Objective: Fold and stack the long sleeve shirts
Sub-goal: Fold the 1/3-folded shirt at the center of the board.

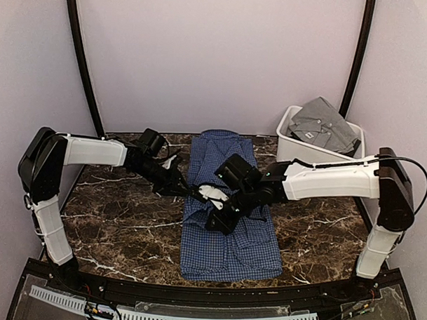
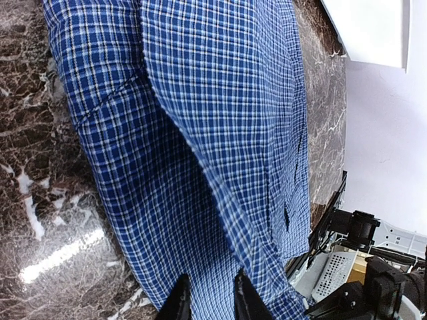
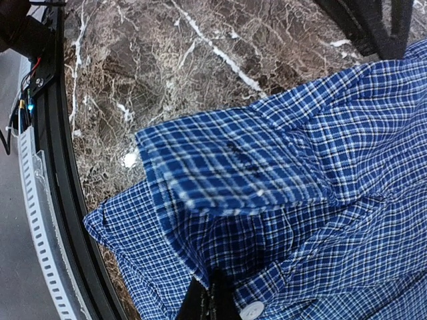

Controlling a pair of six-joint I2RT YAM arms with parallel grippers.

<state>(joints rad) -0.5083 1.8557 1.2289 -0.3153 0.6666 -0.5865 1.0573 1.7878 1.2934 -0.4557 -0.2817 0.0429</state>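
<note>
The navy-blue shirt [image 1: 228, 245] lies lengthwise down the middle of the marble table [image 1: 120, 220], reaching from close to the far edge almost to the near edge. It is bunched and rumpled around its middle, where both arms meet it.

The left gripper [image 1: 183, 187] sits at the shirt's left side. Its jaws stand only a little apart, and in the left wrist view a raised ridge of checked cloth runs past the right of its fingers [image 2: 180, 303], so it has no pinch of the shirt yet.

The right gripper [image 1: 218, 222] is down on the middle of the shirt with its jaws fully closed. Its tips are sunk in the cloth and a folded panel stands up in front of them, so it looks to be nipping a fold. A white button [image 3: 252, 311] shows just beside the tips.

The grey shirt [image 1: 323, 125] lies crumpled in the white bin [image 1: 288, 145] at the far right corner, well apart from both arms.
</note>
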